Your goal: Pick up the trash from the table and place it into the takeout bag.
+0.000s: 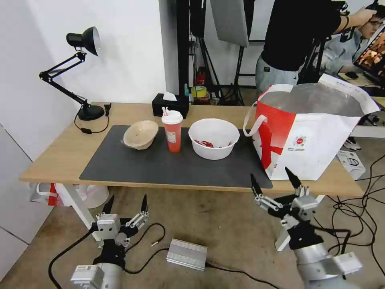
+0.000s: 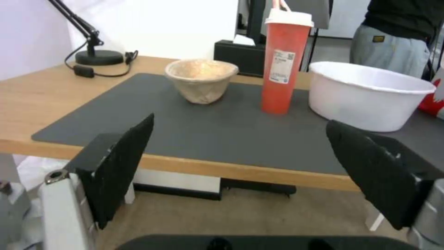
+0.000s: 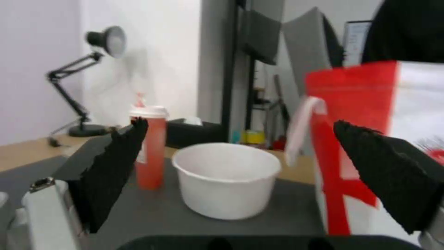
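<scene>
- Head view: the tabletop (image 1: 56,156) runs across in front of me, with a dark grey mat (image 1: 160,168) covering its middle.
- Three pieces of trash stand in a row on the mat: the beige paper bowl (image 1: 140,134) standing upright toward my left, the red drink cup (image 1: 173,132) with white lid and straw upright in the middle, and the white plastic bowl (image 1: 213,138) with red scraps inside toward my right.
- The cup stands between the two bowls, near each but apart from both.
- The takeout bag (image 1: 309,132) stands open on the right end of the tabletop, just beside the white bowl, its silver lining showing and a white strap hanging on the side facing the bowl.
- My left claw (image 1: 126,204) hangs in front of the tabletop's front edge, spread wide, holding nothing; its wrist view looks over the edge toward the paper bowl and cup.
- My right claw (image 1: 275,181) sits a little higher, at the front edge before the bag, also spread wide and empty.
- A black tissue box (image 1: 170,105) and a black desk lamp (image 1: 82,72) stand at the back.
</scene>
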